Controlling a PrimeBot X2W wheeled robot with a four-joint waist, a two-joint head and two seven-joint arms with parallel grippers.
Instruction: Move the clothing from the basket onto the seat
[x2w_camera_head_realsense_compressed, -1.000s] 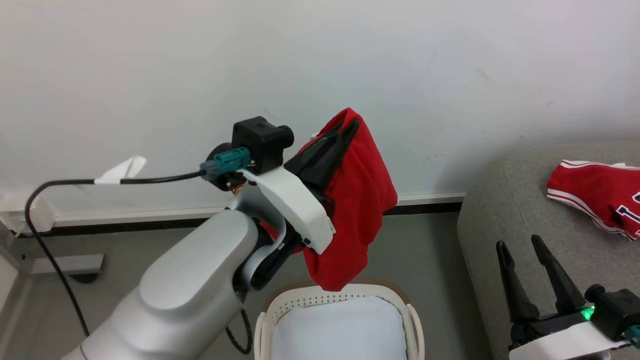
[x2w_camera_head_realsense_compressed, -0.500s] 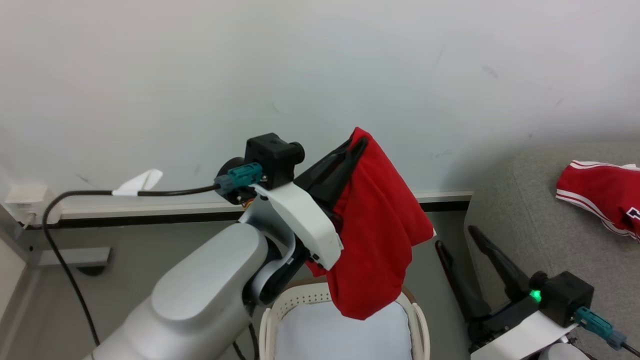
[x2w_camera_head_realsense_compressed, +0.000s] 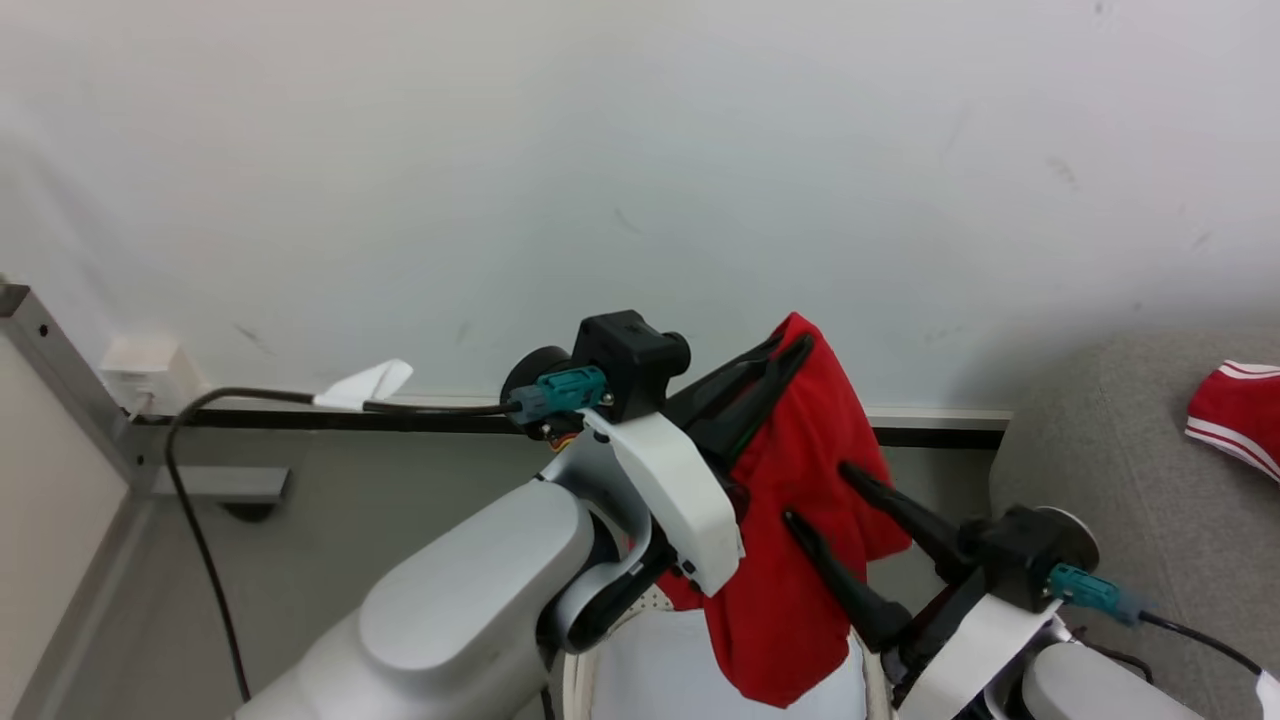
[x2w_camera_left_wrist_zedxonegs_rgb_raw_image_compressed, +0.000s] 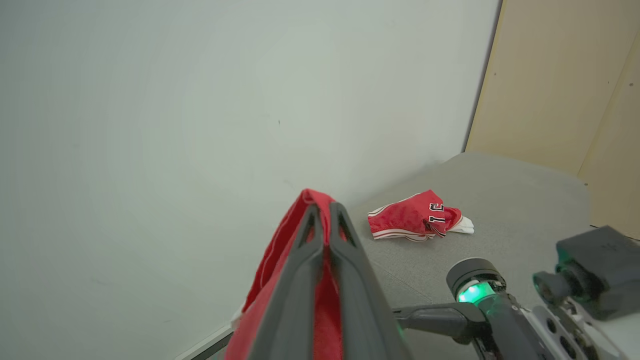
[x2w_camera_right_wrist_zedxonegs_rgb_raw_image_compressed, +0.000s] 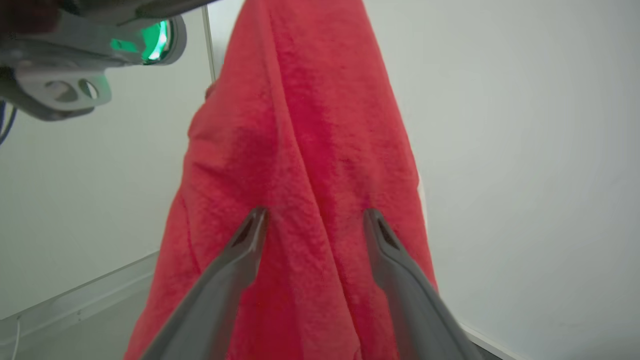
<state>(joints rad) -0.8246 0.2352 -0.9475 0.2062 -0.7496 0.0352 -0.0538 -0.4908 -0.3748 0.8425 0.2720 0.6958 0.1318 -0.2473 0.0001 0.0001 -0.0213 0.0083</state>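
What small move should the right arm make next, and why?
Probably close the right gripper on the hanging red garment: its open fingers point into the cloth, which the left gripper pinches at the top, away from the seat.

Home-like room: grey sofa (x2w_camera_head_realsense_compressed: 1120, 500) against a bare white wall (x2w_camera_head_realsense_compressed: 640, 150).

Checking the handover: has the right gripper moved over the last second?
Yes. The right gripper has swung left off the seat, and its open fingers are now at the red garment hanging from the shut left gripper.
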